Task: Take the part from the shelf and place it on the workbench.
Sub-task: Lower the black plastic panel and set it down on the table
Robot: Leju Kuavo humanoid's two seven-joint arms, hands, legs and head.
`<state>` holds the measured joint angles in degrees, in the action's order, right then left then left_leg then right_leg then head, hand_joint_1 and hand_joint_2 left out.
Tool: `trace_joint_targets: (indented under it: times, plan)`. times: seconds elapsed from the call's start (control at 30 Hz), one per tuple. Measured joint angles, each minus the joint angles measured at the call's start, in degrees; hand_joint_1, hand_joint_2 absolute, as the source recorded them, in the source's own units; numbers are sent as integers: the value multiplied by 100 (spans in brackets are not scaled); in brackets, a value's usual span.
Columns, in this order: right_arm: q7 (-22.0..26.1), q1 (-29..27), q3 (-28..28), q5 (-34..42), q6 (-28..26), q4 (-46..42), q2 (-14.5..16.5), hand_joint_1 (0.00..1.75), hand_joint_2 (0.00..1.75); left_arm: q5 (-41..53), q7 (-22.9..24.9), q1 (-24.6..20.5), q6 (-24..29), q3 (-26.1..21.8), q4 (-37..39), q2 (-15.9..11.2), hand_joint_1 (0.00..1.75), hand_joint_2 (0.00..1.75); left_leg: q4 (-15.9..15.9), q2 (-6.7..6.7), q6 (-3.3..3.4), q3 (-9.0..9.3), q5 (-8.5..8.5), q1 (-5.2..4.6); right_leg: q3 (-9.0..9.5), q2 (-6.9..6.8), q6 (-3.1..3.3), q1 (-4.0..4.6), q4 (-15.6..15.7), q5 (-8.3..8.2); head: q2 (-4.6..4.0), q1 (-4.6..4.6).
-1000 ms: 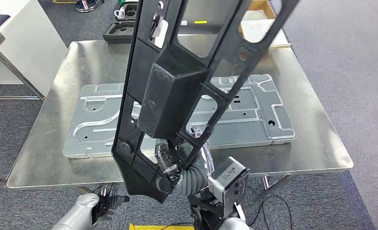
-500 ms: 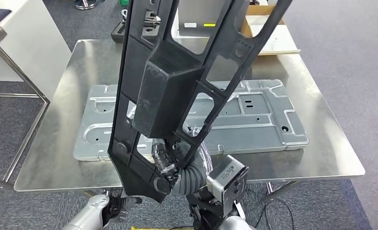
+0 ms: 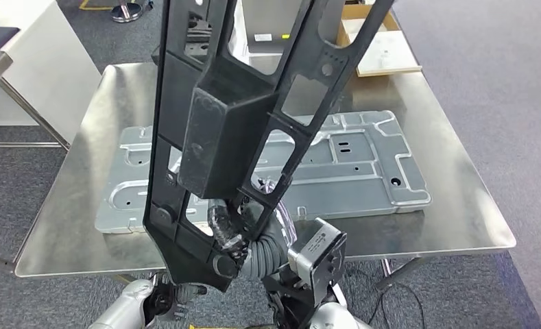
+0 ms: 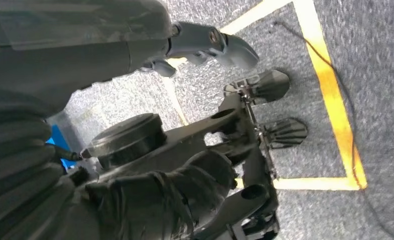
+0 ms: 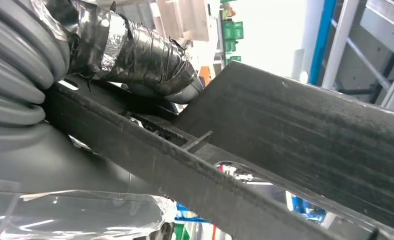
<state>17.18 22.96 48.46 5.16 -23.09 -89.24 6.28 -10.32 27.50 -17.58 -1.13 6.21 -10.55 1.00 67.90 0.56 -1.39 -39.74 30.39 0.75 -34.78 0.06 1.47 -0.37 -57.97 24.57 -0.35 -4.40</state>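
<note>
The part (image 3: 212,137) is a long black plastic frame with a boxy block in its middle. It stands nearly upright in front of me, its top out of frame. My right hand (image 3: 232,229) grips its lower rail from behind. In the right wrist view the taped fingers (image 5: 135,50) wrap over the part's bar (image 5: 304,130). Beyond the part lies the steel workbench (image 3: 452,212). My left hand (image 3: 175,296) hangs low beside my body below the table edge. It holds nothing, and in the left wrist view its thumb (image 4: 214,42) sticks out over the grey floor.
A large silver stamped metal panel (image 3: 363,164) lies flat across the middle of the workbench. A white cabinet (image 3: 34,62) stands to the left, and a cardboard box with a white sheet (image 3: 384,41) lies past the far edge. Yellow floor tape (image 4: 329,95) runs below.
The whole view has swayed slightly, so the camera moved. The part has drifted a little left in the picture. My right hand's grip on it is unchanged.
</note>
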Motion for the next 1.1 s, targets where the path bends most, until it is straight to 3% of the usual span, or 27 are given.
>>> trace_joint_targets:
  times: [0.07,0.1,0.17,0.23,0.27,0.4,0.47,0.53,0.6,0.63,0.7,0.77,0.87,0.93,0.97,1.03,1.1]
  plan:
    - [-84,26,0,-218,-40,45,-22,175,175,-12,0,4,-63,1,8,-61,0,175,590,-5,-26,-282,168,2,-2,0,14,7,-10,7,0,-2]
    - [-165,64,0,-387,-62,80,-43,175,175,-17,0,4,-100,1,11,-91,0,175,591,-8,-32,-292,88,3,-1,5,18,6,-21,14,0,-4]
    - [-363,218,0,-791,-70,169,-100,175,175,-20,0,-11,-183,3,16,-160,0,175,-13,-17,-24,-19,-303,6,1,21,11,1,-55,36,0,-4]
    - [-588,503,0,-1207,-11,316,-186,175,175,3,0,-51,-266,13,28,-216,0,175,-702,-18,16,315,-544,-14,-24,38,-28,15,-102,61,0,-3]
    - [-690,670,-1,-1377,43,407,-237,175,175,19,0,-68,-296,21,37,-235,0,175,-876,-15,44,394,-570,-28,-42,42,-54,22,-115,63,0,0]
    - [-1133,1396,-3,-1867,297,927,-465,175,175,133,0,-85,-366,63,78,-250,0,175,-986,-13,175,416,-592,-13,-100,38,-164,26,-148,85,0,4]
    - [-1276,1800,-9,-2009,397,1273,-586,175,175,194,0,-85,-354,80,88,-232,0,175,-1026,-17,238,433,-623,22,-290,32,-221,23,-558,313,0,18]
    - [-1322,2065,-18,-2077,454,1608,-692,175,175,216,0,-72,-338,89,98,-211,0,175,-1027,-16,266,432,-627,20,-649,28,-257,14,-1319,624,0,31]
    - [-1451,2244,-22,-2205,512,1943,-769,175,175,238,0,-52,-341,117,109,-179,0,175,-1020,-10,271,431,-625,21,-878,26,-275,-1,-1720,666,0,32]
    - [-1551,2363,-21,-2301,561,2127,-797,175,175,248,0,-48,-346,141,116,-163,0,175,-1011,-6,266,430,-621,22,-836,25,-275,-10,-1586,527,0,31]
    - [-1743,2672,-21,-2505,680,2520,-849,175,175,259,0,-52,-356,186,130,-124,0,175,-982,3,240,426,-603,28,-509,24,-263,-24,-833,133,0,31]
    - [-1887,2994,-15,-2708,802,2944,-882,175,175,264,0,-70,-365,218,145,-94,0,175,-947,13,188,389,-592,14,-238,26,-235,-8,-236,-57,0,33]
    - [-2146,3361,-2,-3042,970,3651,-908,175,175,272,0,-89,-368,263,185,-57,0,175,-965,25,101,348,-617,4,-212,28,-156,16,-117,-78,0,32]
    - [-2399,3563,19,-3349,1086,4103,-915,175,175,271,0,-100,-370,282,209,-35,0,175,-850,9,50,281,-526,12,-207,15,-93,-1,-84,-106,0,24]
    - [-2539,3660,48,-3556,1172,4301,-917,175,175,267,0,-111,-372,290,218,-25,0,175,-642,-2,31,184,-403,14,-203,6,-66,-12,-70,-117,0,18]
    - [-2845,3840,192,-4152,1449,4677,-922,175,175,251,0,-126,-376,306,235,-2,0,175,78,-18,6,-149,-77,15,-202,-3,-34,-5,-70,-118,-1,5]
    - [-3143,3974,458,-4905,1901,5024,-939,175,175,222,0,-123,-378,314,248,8,0,175,634,-19,8,-437,46,13,-200,-1,-16,15,-82,-106,-1,5]
